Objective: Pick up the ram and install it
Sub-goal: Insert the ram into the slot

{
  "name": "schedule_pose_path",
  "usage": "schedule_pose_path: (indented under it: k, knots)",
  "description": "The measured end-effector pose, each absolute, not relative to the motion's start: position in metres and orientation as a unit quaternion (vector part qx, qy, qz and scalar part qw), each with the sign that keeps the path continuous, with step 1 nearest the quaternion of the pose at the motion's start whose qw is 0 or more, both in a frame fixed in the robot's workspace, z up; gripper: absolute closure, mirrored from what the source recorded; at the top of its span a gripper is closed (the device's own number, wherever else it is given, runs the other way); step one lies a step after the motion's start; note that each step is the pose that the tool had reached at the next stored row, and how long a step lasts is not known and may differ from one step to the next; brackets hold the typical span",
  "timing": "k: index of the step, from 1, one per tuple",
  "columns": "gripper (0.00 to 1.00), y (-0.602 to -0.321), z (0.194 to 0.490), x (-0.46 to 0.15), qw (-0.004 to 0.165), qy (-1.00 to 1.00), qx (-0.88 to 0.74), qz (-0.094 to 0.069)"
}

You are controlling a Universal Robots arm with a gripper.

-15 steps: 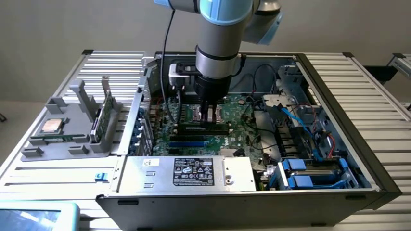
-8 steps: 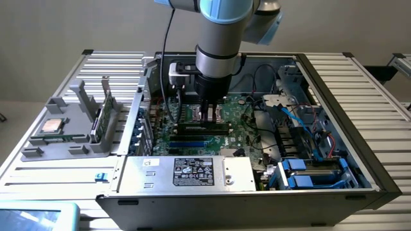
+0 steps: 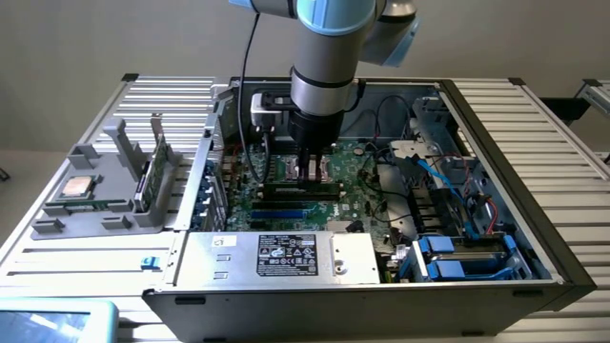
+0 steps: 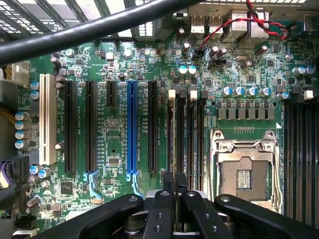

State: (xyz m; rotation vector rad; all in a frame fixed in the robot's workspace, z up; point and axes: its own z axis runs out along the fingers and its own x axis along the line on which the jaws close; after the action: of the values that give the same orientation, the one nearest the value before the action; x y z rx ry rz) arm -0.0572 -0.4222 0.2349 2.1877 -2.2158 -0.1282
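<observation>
**A:** Where's the gripper [image 3: 315, 176]?

**B:** Down inside the case [image 3: 496, 179], right over the board [image 3: 362, 207]. The arm comes straight down from above.

**A:** And the jaws?

**B:** Drawn almost together. The fingertips [image 4: 169, 183] sit side by side with only a sliver between them, and I read that as a pinch on the top edge of the ram [image 3: 286, 189].

**A:** So where exactly is the ram?

**B:** Directly beneath the fingertips. It stands on edge and runs along the memory slots [image 4: 192, 134]. I can't tell how deep it sits in a slot, because the pads cover the contact.

**A:** What's around the gripper?

**B:** The socket [image 4: 244, 174], with its metal frame, is just beside the fingertips. On their other side, near them, is a blue slot [image 4: 131, 129] among black ones. A thick black cable [image 4: 75, 35] crosses above the board, beyond the fingertips.

**A:** Anything farther off?

**B:** A grey holder [image 3: 48, 230], well away from the gripper toward the exterior view's left and outside the case. It has a square chip [image 3: 76, 187] lying in it and a green card [image 3: 154, 175] standing upright.
</observation>
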Motion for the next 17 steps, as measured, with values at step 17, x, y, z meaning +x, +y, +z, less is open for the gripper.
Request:
schedule_pose_path:
  k: [17]
  knots:
    - [0.89, -0.4231, 0.2342, -0.0573, 0.013, -0.711, 0.702, -0.041]
